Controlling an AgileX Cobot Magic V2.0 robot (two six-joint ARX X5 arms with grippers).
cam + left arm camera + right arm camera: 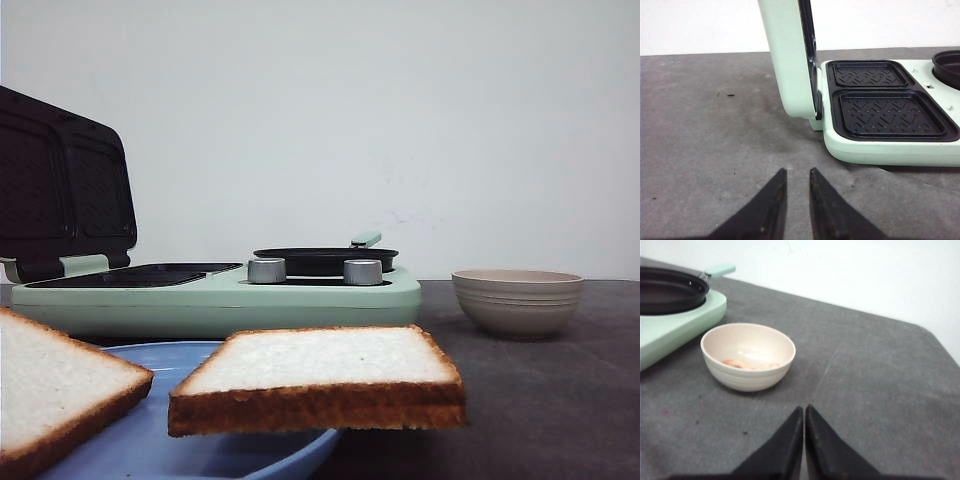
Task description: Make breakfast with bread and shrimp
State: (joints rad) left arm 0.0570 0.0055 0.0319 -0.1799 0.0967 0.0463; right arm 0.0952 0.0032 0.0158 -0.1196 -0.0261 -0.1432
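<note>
Two slices of white bread with brown crust lie on a blue plate [200,455] close in the front view: one slice [320,375] overhangs the plate's right rim, the other [50,390] lies at the left edge. Pale shrimp [750,364] lie in a beige bowl [747,357], which also shows in the front view [517,300]. My left gripper [797,172] hangs over bare table beside the breakfast maker, slightly open and empty. My right gripper [804,409] is shut and empty, a short way in front of the bowl. Neither gripper shows in the front view.
A mint-green breakfast maker [220,300] stands behind the plate with its lid [60,190] raised. Its two black sandwich wells [890,112] are empty. A black pan [325,260] with a green handle sits on its right half, near the bowl. The table is grey.
</note>
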